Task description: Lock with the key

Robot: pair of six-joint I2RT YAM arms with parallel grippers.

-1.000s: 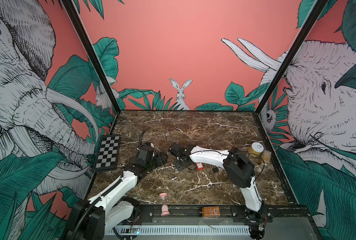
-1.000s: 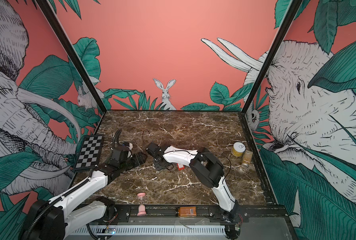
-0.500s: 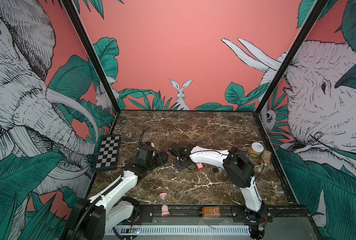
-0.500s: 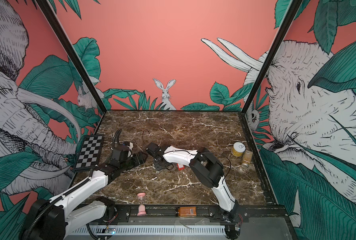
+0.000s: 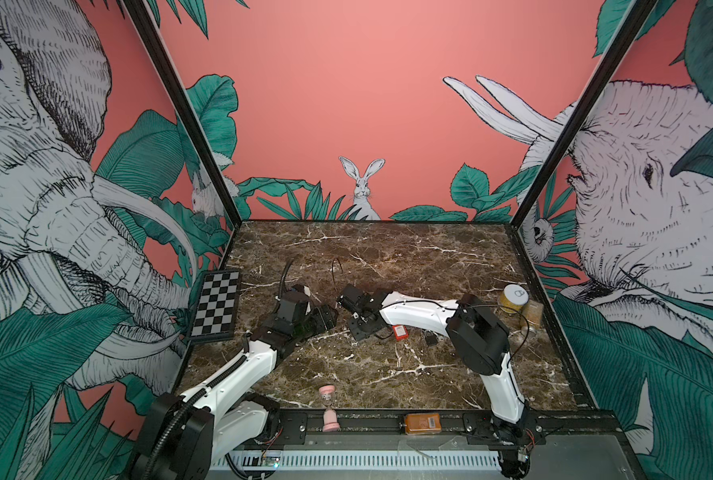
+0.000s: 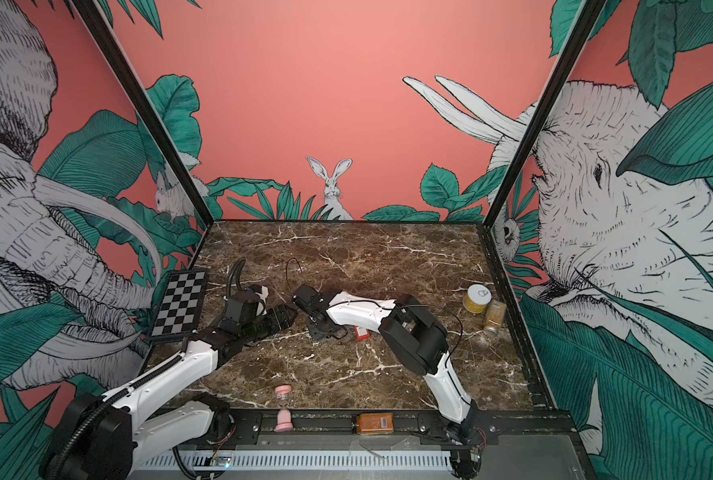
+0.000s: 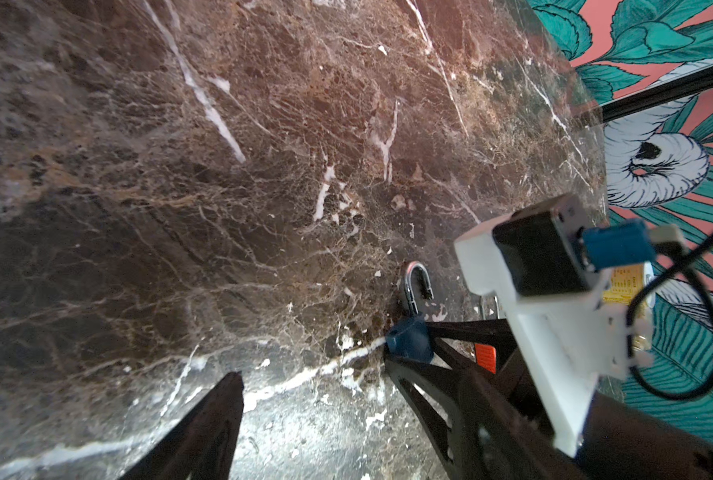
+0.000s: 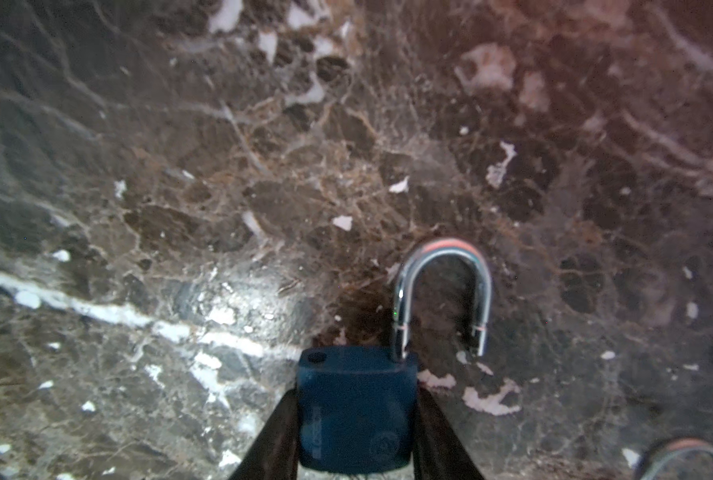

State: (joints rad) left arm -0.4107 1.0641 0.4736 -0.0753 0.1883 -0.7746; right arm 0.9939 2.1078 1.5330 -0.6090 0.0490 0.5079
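Padlock, blue, its shackle swung out of the body, sits clamped by its sides between the right gripper's fingers, low over the marble tabletop near its middle. Left gripper hovers just beside, spread wide and empty.

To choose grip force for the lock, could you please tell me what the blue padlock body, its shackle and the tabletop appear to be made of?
The padlock body: matte blue coating, likely paint or plastic over metal; no glare. The shackle: polished chromed steel, judging by mirror-like reflections. The tabletop: brown marble look, white veins, glossy; stone or printed laminate, cannot tell.
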